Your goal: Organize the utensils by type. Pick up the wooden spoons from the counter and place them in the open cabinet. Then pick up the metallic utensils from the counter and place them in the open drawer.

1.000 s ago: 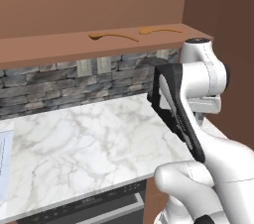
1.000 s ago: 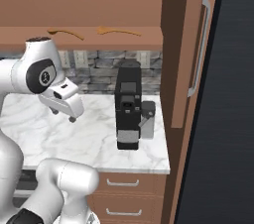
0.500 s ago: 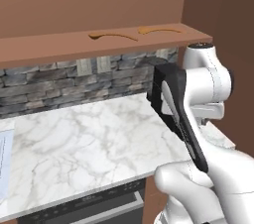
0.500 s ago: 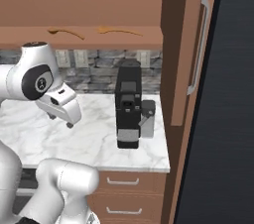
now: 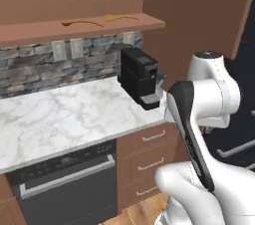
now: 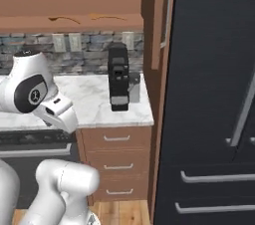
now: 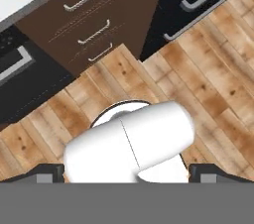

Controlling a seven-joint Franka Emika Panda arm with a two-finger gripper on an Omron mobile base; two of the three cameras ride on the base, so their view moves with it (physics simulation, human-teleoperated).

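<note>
Marble counter (image 5: 64,114) runs under a stone backsplash, with a black coffee machine (image 5: 140,77) standing at its right end. Above that machine, two wooden spoons (image 5: 79,22) lie flat on the open cabinet shelf (image 5: 74,32), side by side, which reads as the first half of the sorting done. No metal utensils can be made out on the counter. Three drawers (image 6: 117,162) sit below the coffee machine, all apparently closed. With jaws spread wide and empty, the gripper (image 7: 126,173) points down at the wooden floor (image 7: 208,64).
</note>
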